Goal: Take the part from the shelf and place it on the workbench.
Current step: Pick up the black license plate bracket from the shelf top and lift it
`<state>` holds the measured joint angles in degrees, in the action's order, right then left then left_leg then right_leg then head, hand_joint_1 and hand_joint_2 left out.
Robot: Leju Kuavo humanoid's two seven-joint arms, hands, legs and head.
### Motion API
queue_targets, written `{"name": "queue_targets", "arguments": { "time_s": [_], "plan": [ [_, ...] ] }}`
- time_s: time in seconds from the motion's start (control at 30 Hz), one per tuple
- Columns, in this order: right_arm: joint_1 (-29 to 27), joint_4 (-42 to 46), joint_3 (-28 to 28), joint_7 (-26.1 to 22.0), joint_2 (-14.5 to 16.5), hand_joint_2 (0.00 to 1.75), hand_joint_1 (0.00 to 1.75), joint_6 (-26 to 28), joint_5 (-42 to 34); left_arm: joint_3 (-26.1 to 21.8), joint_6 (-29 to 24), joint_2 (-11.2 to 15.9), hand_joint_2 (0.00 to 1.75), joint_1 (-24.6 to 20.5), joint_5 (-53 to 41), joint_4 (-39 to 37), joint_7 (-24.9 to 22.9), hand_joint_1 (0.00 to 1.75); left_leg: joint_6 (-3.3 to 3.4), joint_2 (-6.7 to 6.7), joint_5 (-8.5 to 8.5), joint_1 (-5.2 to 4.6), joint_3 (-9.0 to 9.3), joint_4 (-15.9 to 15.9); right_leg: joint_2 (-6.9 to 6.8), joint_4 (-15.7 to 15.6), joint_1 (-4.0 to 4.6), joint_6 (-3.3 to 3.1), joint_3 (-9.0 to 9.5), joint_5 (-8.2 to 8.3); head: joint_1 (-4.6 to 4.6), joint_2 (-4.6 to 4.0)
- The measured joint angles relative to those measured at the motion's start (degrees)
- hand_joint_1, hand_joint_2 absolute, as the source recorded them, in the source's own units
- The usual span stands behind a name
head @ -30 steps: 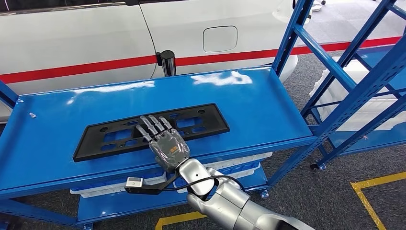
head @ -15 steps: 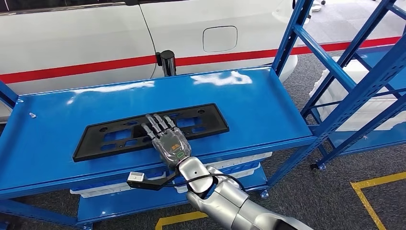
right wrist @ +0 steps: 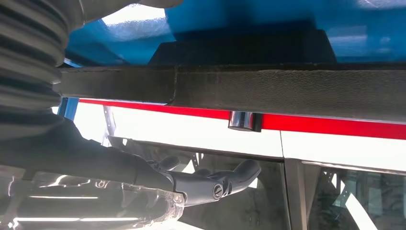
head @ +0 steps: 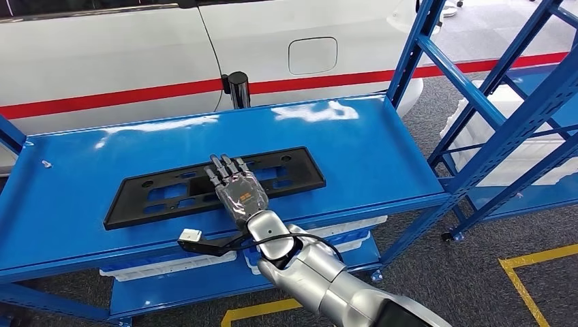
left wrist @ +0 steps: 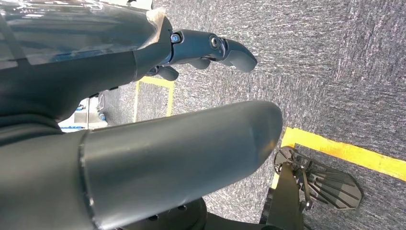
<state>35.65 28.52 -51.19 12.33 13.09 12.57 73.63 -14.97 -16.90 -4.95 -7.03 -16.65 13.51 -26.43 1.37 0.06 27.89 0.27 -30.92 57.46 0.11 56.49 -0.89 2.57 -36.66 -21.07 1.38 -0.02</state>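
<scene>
Nearest to the robot, the silver right arm reaches forward from below, and the right hand (head: 240,194) is held, palm down, above the near long edge of the black number plate holder (head: 163,189). Its fingers (head: 225,168) are stretched out straight and close together above the part; they do not touch it and do not wrap it. Whether the thumb is under the edge I cannot tell. The left hand (left wrist: 143,57) hangs over the grey floor, its fingers (left wrist: 230,48) lightly curved, apart from the thumb, and with nothing in them.

The holder lies flat in the middle of the blue shelf (head: 382,143), its long side along the shelf front, slightly turned. The part is thin and wide, so I think a pinch from above is difficult. A good way would be to slide it toward the shelf front until the edge hangs over, then bring the thumb below and close on it near the middle, so that it does not tip.

Behind the shelf stands a white car (head: 136,54) with a red stripe.
</scene>
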Motion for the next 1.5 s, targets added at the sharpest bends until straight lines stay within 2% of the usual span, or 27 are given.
{"name": "queue_targets", "arguments": {
  "time_s": [0.53,0.6,0.67,0.73,0.97,1.27,1.5],
  "plan": [
    [0.47,-0.66,0.11,0.15,0.22,1.75,0.0,-0.57,0.18,0.0,0.0,-0.01,0.0,-0.01,0.0,0.0,0.0,0.0,0.0,0.0,0.0,0.0,0.0,0.0,0.0,0.0,0.0,0.0,0.0,0.0,0.0,0.0],
    [0.47,-0.66,0.11,0.15,0.22,1.75,0.75,-0.57,0.18,0.0,0.0,-0.01,0.0,-0.01,0.0,0.0,0.0,0.0,0.0,0.0,0.0,0.0,0.0,0.0,0.0,0.0,0.0,0.0,0.0,0.0,0.0,0.0],
    [0.54,-0.74,0.11,0.15,0.24,1.75,1.61,-0.6,0.2,0.0,0.0,-0.01,0.0,-0.02,0.0,0.0,0.0,0.0,0.0,0.0,0.0,0.0,0.0,0.0,0.0,0.0,0.0,0.0,0.0,0.0,0.0,0.0],
    [0.64,-0.95,0.12,0.15,0.33,1.75,1.74,-0.82,0.23,0.0,0.0,-0.01,0.0,-0.02,0.0,0.0,0.0,0.0,0.0,0.0,0.0,0.0,0.0,0.0,0.0,0.0,0.0,0.0,0.0,0.0,0.0,0.0],
    [1.68,-2.08,0.26,0.76,0.68,1.75,1.75,-6.3,1.43,-0.45,-0.07,-0.16,0.0,-0.02,0.2,0.0,0.0,0.0,0.0,-0.01,-0.01,0.0,-0.05,0.0,0.0,0.01,0.0,0.01,-0.03,0.01,0.01,0.0],
    [1.81,7.24,4.21,0.48,-1.1,1.75,1.75,-0.42,1.26,-1.07,-0.11,-0.22,0.0,-0.01,-0.01,0.0,0.0,0.0,0.0,-0.01,-0.01,0.0,-0.15,0.0,0.0,0.01,0.0,0.01,-0.13,0.01,0.01,0.0],
    [1.01,20.36,8.13,-1.98,-3.59,1.75,1.75,4.03,0.14,-1.63,-0.33,-0.25,0.0,0.03,-0.52,0.0,0.0,0.0,0.02,-0.02,-0.03,0.0,-0.19,0.01,-0.01,0.01,-0.01,0.01,-0.16,0.02,0.0,0.0]
  ]
}}
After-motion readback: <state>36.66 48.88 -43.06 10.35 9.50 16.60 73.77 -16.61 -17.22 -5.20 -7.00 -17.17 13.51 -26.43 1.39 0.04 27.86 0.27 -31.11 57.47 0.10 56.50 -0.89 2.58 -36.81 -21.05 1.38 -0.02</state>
